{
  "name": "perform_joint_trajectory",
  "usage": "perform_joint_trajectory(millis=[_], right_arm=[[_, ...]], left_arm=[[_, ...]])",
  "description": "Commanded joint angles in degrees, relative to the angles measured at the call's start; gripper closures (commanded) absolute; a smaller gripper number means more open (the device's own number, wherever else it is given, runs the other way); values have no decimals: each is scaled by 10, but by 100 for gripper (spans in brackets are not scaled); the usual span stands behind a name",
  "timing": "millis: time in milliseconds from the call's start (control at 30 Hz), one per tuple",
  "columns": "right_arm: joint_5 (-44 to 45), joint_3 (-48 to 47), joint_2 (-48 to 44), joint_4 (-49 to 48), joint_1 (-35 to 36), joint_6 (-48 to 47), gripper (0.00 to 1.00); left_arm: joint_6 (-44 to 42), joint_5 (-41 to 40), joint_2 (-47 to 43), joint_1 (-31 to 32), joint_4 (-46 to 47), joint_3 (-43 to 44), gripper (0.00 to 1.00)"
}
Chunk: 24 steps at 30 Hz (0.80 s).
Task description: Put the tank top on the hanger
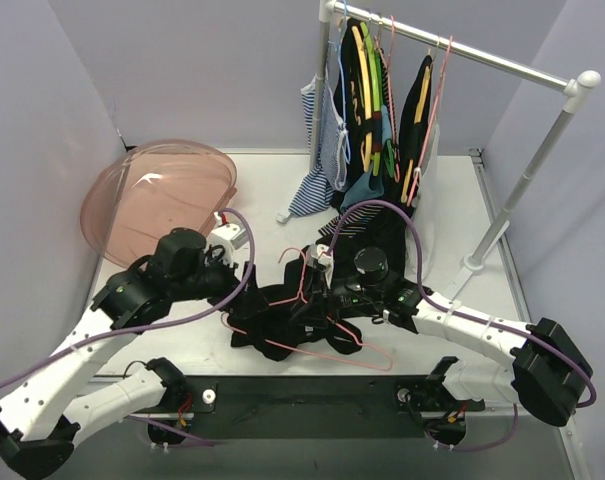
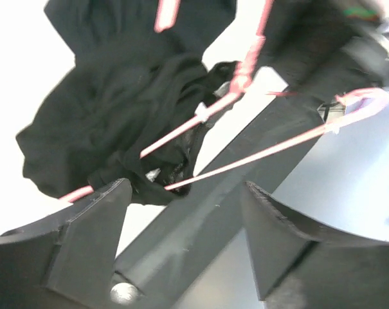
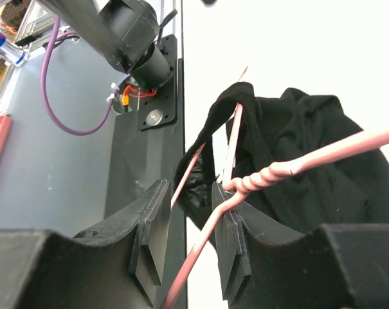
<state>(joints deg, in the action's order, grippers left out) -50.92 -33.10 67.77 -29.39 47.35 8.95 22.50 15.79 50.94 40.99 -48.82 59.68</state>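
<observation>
The black tank top lies crumpled at the table's near centre, with the thin pink hanger partly threaded through it. My right gripper is over the top's middle. In the right wrist view the tank top hangs on the hanger, whose wire runs between the parted jaws of my right gripper, against the right finger. My left gripper hovers at the top's left edge. In the left wrist view my left gripper is open and empty, short of the tank top and hanger.
A pink translucent basin leans at the back left. A white clothes rack at the back right holds several garments on yellow, green and pink hangers; its foot stands on the right. A black strip runs along the near edge.
</observation>
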Motion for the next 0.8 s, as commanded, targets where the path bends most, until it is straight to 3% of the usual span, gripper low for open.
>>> perform_joint_trajectory(millis=[0,167,300,433,633,767], right_arm=[[-16,3,-11,-116,-2,-43,100],[-12,-15,-18,-82,-2,-92,100],[-9,-38,-38,-48,-2,-131,100],[-16,-65,-60,14,3,-165,100],[-30,-88,-83,70,9,-200,100],[-28,-95,-91,88,10,-216,100]], left_arm=[[-206,81,-57,-7,-15,50,14],[-412,134,-102,-7,24,-23,12],[-497,133,-72,-10,12,-27,12],[-560,141,-17,-29,6,-26,12],[-586,236,44,-75,22,-1,15],[-591,277,88,-77,14,28,30]])
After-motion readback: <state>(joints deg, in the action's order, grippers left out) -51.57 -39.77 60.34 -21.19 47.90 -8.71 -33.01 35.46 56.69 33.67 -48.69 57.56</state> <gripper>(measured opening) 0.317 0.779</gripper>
